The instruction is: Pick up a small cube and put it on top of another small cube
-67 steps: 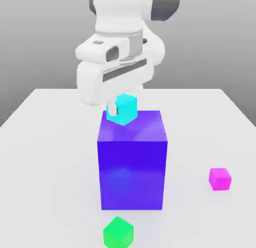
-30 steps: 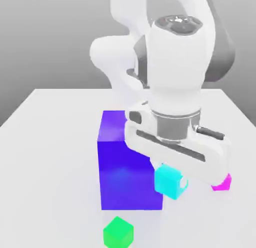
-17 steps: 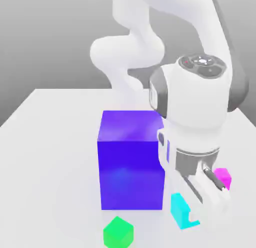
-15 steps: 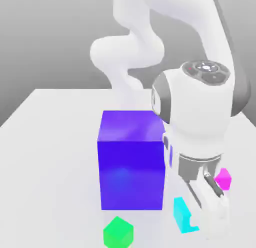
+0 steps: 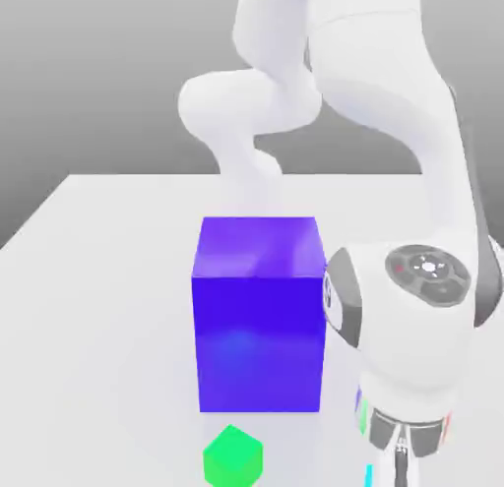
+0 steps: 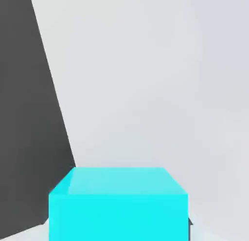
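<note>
Whether the jaws are spread or pressed together cannot be told from what is shown, and no grip on anything can be confirmed. A flat white table (image 5: 98, 278) is seen to carry everything. The glossy white robot arm (image 5: 394, 328) is bent low over the table's near edge, at the exterior view's right. A large glossy blue-violet block (image 5: 258, 318) stands upright in the middle of the table, just beside the arm's wrist. The small bright cyan cube (image 6: 118, 206) is seen close under the hand camera, and a thin sliver of it (image 5: 369, 472) is also caught below the wrist in the exterior view; whether it rests on the table or is lifted cannot be told. A small glossy green cube (image 5: 233, 457) lies in front of the large block, near the cyan cube but apart from it (it is judged the likeliest base for the stack). The cyan cube is expected to be light and rigid, with smooth flat faces that may slip under a weak pinch. It is best taken across two opposite side faces, centred, so that it stays level when set down.
</note>
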Robot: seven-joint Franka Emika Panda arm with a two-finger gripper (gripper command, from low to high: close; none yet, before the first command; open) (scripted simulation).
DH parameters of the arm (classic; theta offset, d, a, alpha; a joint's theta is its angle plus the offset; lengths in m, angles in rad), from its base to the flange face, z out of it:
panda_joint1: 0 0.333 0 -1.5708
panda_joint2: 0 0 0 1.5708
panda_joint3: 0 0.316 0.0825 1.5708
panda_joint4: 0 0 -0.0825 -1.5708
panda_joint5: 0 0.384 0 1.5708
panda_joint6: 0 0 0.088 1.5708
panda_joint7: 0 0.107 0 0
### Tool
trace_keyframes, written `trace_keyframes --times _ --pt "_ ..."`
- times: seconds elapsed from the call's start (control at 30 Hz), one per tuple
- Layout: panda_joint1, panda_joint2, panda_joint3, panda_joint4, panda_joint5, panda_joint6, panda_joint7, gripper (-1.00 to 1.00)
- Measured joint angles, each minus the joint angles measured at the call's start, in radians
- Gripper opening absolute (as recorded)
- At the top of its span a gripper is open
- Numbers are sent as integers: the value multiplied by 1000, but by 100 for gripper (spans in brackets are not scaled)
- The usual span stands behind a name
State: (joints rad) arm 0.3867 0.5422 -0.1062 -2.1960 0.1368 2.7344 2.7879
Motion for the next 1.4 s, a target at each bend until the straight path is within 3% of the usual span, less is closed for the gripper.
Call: trace_keyframes --times 0.13,0.3,1.13,1.33,1.37,1.4 --pt "0 0 0 0 0 -2 1 100" --pt "19 -143 -14 -43 -36 -103 -8 100" --pt "33 -430 423 -529 -238 94 -1149 100" --pt "161 -255 273 -504 -413 245 -1063 100" --pt "190 -224 240 -498 -431 269 -1049 -100" --pt "190 -224 240 -498 -431 269 -1049 -100"
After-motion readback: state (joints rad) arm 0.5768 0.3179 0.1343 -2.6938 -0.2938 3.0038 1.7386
